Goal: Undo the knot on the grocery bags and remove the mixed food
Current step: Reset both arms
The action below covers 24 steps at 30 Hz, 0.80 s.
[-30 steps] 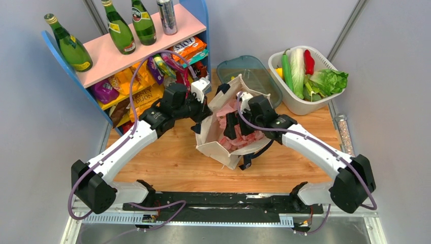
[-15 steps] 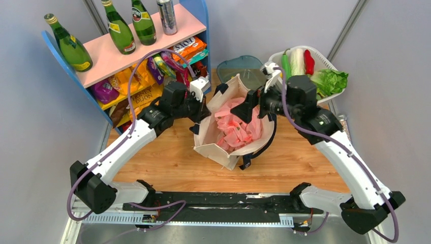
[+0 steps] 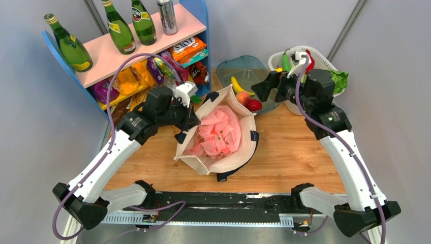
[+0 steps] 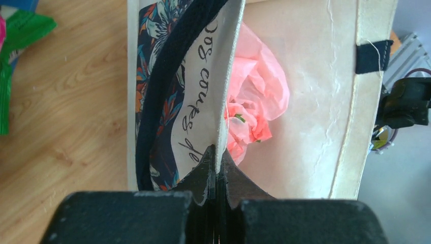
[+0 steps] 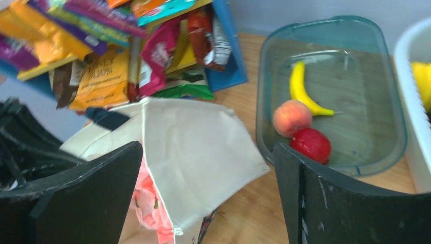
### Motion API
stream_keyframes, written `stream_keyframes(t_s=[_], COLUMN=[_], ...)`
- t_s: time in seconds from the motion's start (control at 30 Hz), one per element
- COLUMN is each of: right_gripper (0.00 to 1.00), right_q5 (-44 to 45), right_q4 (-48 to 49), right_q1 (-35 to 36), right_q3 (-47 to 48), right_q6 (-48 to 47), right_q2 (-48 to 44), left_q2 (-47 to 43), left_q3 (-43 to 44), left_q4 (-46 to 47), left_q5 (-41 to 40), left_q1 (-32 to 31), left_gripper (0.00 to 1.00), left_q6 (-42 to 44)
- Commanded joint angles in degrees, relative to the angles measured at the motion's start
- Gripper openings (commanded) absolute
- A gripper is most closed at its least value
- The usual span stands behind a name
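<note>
We've got the L gripper (image 4: 217, 152) pinched tight on the tote's (image 4: 315, 101) near rim, holding the mouth open. The R gripper (image 3: 268, 87) hangs above the tray (image 5: 396, 127) w/ jaws wide apart, nothing in them. The pink bag (image 3: 218, 132) sits crumpled inside the tote. We can't tell from here whether its knot is undone, or what food is left under the film. Banana (image 5: 300, 89), peach (image 5: 291, 118) and red fruit (image 5: 311, 145) lie in the tray.

Risks as we see them:
- L grip is on a thin canvas edge only. A tug from inside could pull it free and the mouth would fold shut
- the tote isn't weighted much, so a snagged R finger may drag or tip it toward the tray
- the film is flimsy. If we clamp plastic instead of food it may tear, or the whole bag lifts w/ it
- a low R approach over the tray could knock the fruit
</note>
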Motion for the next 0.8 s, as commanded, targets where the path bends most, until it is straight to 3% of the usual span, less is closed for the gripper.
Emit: stream_keyframes(t_s=[0.0, 0.13, 0.2, 0.27, 0.3, 0.37, 0.43, 0.6, 0.77], right_gripper=[1.00, 1.00, 1.00, 1.00, 1.00, 1.00, 1.00, 1.00, 1.00], right_q5=[-3.95, -3.93, -0.97, 3.77, 5.70, 10.07, 14.30, 23.18, 24.08], right_q4=[6.75, 7.48, 7.46, 7.38, 7.32, 7.19, 7.23, 9.16, 19.44], right_q1=[-8.70, -14.64, -16.31, -17.70, -18.24, -18.74, -18.81, -18.81, -18.82], right_q3=[-2.58, -5.08, -6.55, -8.08, -8.72, -9.60, -10.23, -11.40, -17.62], right_q6=[7.45, 9.88, 10.05, 10.07, 10.06, 9.70, 8.52, 2.27, -4.27], right_q2=[-0.27, 0.23, 0.00, -0.69, -1.14, -2.39, -3.80, -6.85, -13.26], left_q2=[-1.22, -0.71, -0.37, -0.22, -0.26, -0.75, -2.02, -10.25, -19.16], left_q3=[-2.22, -3.78, -4.28, -4.57, -4.64, -4.73, -4.79, -6.98, -11.03], left_q4=[-0.37, 1.83, 3.42, 5.02, 5.58, 7.31, 9.20, 17.63, 26.81], left_q5=[-1.02, -2.97, -4.34, -6.52, -8.31, -11.06, -15.03, -27.56, -36.36], left_q1=[1.66, 3.42, 4.08, 4.39, 4.45, 4.47, 4.47, 4.47, 4.47], left_gripper=[0.00, 0.00, 0.11, 0.38, 0.61, 0.85, 0.96, 1.00, 1.00], left_q6=[-2.31, -2.37, -2.22, -1.94, -1.60, -0.54, 1.05, 6.16, 11.14])
